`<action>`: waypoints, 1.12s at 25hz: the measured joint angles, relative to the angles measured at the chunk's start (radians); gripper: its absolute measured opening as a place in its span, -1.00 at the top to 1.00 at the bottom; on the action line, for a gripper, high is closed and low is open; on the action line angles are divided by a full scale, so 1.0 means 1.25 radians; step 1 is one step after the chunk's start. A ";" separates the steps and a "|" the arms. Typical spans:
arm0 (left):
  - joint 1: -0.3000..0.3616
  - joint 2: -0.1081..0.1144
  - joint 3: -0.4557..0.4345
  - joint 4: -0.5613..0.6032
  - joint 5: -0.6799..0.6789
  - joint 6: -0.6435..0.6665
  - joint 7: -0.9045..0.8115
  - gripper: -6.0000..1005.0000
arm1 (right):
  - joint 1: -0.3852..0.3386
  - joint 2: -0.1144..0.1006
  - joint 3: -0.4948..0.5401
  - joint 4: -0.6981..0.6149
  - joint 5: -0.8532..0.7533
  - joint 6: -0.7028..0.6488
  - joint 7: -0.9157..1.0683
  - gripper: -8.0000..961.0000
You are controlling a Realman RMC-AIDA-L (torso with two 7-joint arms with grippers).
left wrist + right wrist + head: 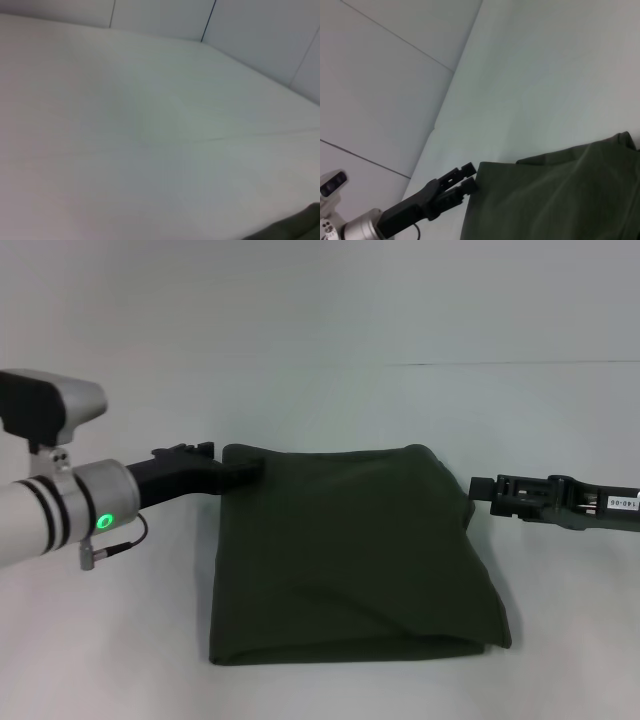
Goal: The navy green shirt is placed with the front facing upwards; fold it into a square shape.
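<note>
Nearly square already: navy green shirt [350, 555] folded mid-frame on worktop [120, 640]. Left gripper [240, 472] open at its upper-left corner; right gripper [478, 488] just off the upper-right edge, also open.

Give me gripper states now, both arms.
Left gripper: at the shirt's far left corner, open.
Right gripper: beside the far right corner, open.

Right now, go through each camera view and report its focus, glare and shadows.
Head view: even, soft light with no glare; the folded green shirt is reasonably sharp and casts only a thin shadow, while the left end effector at its far corner looks slightly soft. Left wrist view: hazy, almost all white table. Right wrist view: soft overall, no glare.
</note>
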 joint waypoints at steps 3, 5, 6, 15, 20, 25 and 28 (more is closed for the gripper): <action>-0.008 -0.004 0.022 -0.004 0.000 -0.023 0.000 -0.77 | -0.001 0.000 0.000 0.001 -0.003 -0.003 0.001 -0.67; -0.013 -0.004 0.028 -0.004 0.000 -0.026 0.000 -0.77 | -0.003 0.000 -0.001 0.002 -0.005 -0.003 0.002 -0.67; -0.014 -0.004 0.028 -0.005 0.000 -0.026 0.000 -0.77 | -0.004 0.000 -0.003 0.003 -0.005 -0.002 0.002 -0.67; -0.026 -0.004 0.040 -0.007 0.000 -0.027 0.000 -0.77 | -0.007 0.007 0.000 0.007 -0.062 0.012 0.002 -0.66; -0.029 -0.004 0.068 -0.008 0.000 -0.041 0.000 -0.58 | -0.007 0.014 -0.003 0.007 -0.073 0.020 0.000 -0.65; -0.031 -0.005 0.074 -0.009 0.000 -0.050 -0.003 -0.30 | -0.011 0.015 -0.003 0.007 -0.075 0.021 -0.004 -0.65; -0.033 -0.006 0.074 -0.009 -0.001 -0.052 -0.008 -0.15 | -0.014 0.014 -0.002 0.007 -0.075 0.020 -0.005 -0.64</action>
